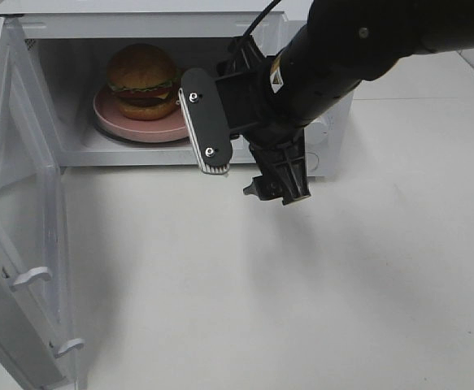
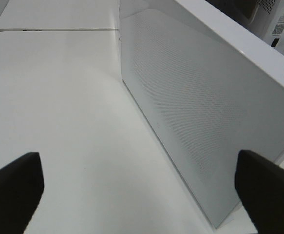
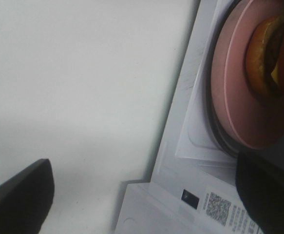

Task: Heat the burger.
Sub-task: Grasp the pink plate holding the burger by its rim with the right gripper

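Two risks are judged from here: the microwave door is left wide open, so heating can't be started until it's shut, and the plate could be nudged if the right pincer, just outside the cavity, is swung carelessly. The burger is seen on the pink plate inside the microwave on the worktop. Both pincers are spread wide w/ nothing held; the left pincer is kept beside the door.

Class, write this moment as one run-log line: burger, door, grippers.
round golden-bun burger: on pink plate inside white microwave | microwave door: open | right gripper: open, empty, outside cavity | left gripper: open, empty
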Tool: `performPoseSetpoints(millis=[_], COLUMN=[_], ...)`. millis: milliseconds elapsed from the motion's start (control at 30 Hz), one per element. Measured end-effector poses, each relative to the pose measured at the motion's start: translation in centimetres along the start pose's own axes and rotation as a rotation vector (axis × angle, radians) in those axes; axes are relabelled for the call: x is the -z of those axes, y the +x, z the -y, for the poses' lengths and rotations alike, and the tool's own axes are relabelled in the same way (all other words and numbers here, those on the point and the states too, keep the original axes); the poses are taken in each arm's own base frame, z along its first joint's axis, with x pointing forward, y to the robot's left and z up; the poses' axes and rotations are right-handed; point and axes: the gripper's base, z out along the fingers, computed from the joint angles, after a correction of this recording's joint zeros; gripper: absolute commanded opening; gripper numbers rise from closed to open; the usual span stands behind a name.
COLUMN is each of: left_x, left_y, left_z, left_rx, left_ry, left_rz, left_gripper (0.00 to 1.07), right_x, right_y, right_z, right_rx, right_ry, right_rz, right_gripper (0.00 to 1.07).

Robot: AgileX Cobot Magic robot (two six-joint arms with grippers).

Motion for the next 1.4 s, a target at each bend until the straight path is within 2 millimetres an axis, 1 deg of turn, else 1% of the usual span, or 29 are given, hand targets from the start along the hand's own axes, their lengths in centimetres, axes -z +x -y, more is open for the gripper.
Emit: performPoseSetpoints(millis=[67,100,133,167,233,267,300,333,367,400,433,467,500,533,567,633,667,700,733,767,900,967,1000,1133,1200,1267,1300,1367,1400], left_x=[0.0,0.0,0.0,0.0,0.0,0.0,0.0,0.0,0.0,0.0,0.0,0.0,0.0,0.0,0.0,0.0,0.0,0.0,0.0,0.0,0.0,0.0,0.0,0.0,0.0,0.0,0.0,0.0,0.0], left_y=[0.0,0.0,0.0,0.0,0.0,0.0,0.0,0.0,0.0,0.0,0.0,0.0,0.0,0.0,0.0,0.0,0.0,0.0,0.0,0.0,0.0,0.0,0.0,0.0,0.0,0.0,0.0,0.0,0.0], left_z=[0.0,0.0,0.0,0.0,0.0,0.0,0.0,0.0,0.0,0.0,0.0,0.0,0.0,0.0,0.0,0.0,0.0,0.0,0.0,0.0,0.0,0.0,0.0,0.0,0.0,0.0,0.0,0.0,0.0], left_rx=[0.000,0.000,0.000,0.000,0.000,0.000,0.000,0.000,0.000,0.000,0.000,0.000,0.000,0.000,0.000,0.000,0.000,0.000,0.000,0.000,0.000,0.000,0.000,0.000,0.000,0.000,0.000,0.000,0.000], left_ry=[0.000,0.000,0.000,0.000,0.000,0.000,0.000,0.000,0.000,0.000,0.000,0.000,0.000,0.000,0.000,0.000,0.000,0.000,0.000,0.000,0.000,0.000,0.000,0.000,0.000,0.000,0.000,0.000,0.000], left_rz=[0.000,0.000,0.000,0.000,0.000,0.000,0.000,0.000,0.000,0.000,0.000,0.000,0.000,0.000,0.000,0.000,0.000,0.000,0.000,0.000,0.000,0.000,0.000,0.000,0.000,0.000,0.000,0.000,0.000], left_gripper=[1.00,1.00,1.00,1.00,1.00,1.00,1.00,1.00,1.00,1.00,1.00,1.00,1.00,1.00,1.00,1.00,1.00,1.00,1.00,1.00,1.00,1.00,1.00,1.00,1.00,1.00,1.00,1.00,1.00], right_x=[-0.2,-0.9,-0.9,-1.7,-2.0,-2.7,-3.0,-3.0,-3.9,-3.9,-4.4,-5.2,-5.2,-6.0,-6.0,-7.3,-7.3,-8.1,-8.1,-8.7,-9.4,-10.2,-10.2,-11.3,-11.7,-12.8,-12.8,-13.8,-13.8], right_y=[-0.1,-0.3,-0.3,-0.5,-0.6,-0.8,-0.9,-0.9,-1.0,-1.0,-1.1,-1.3,-1.3,-1.4,-1.4,-1.7,-1.7,-1.8,-1.8,-1.9,-2.1,-2.3,-2.3,-2.6,-2.6,-2.7,-2.7,-2.8,-2.8], right_z=[0.4,1.0,1.0,1.4,1.7,2.2,2.4,2.4,2.7,2.7,2.8,3.1,3.1,3.4,3.4,3.8,3.8,4.0,4.0,4.4,5.0,5.4,5.4,6.1,6.1,5.9,5.9,6.0,6.0], right_rx=[-0.003,-0.011,-0.011,-0.015,-0.013,-0.016,-0.016,-0.016,-0.019,-0.019,-0.020,-0.023,-0.023,-0.025,-0.025,-0.034,-0.034,-0.045,-0.045,-0.051,-0.054,-0.057,-0.057,-0.070,-0.075,-0.081,-0.081,-0.088,-0.088], right_ry=[0.009,0.014,0.014,0.016,0.019,0.023,0.025,0.025,0.019,0.019,0.019,0.015,0.015,0.014,0.014,0.012,0.012,0.007,0.007,0.008,0.012,0.015,0.015,0.020,0.014,0.000,0.000,-0.007,-0.007], right_rz=[0.003,0.004,0.004,0.001,0.000,-0.001,-0.001,-0.001,-0.003,-0.003,-0.005,-0.006,-0.006,-0.007,-0.007,-0.008,-0.008,-0.011,-0.011,-0.013,-0.015,-0.016,-0.016,-0.018,-0.021,-0.026,-0.026,-0.030,-0.030], right_gripper=[0.95,0.95,0.95,0.94,0.94,0.94,0.93,0.93,0.93,0.93,0.92,0.92,0.92,0.91,0.91,0.90,0.90,0.90,0.90,0.89,0.89,0.88,0.88,0.87,0.86,0.85,0.85,0.85,0.85])
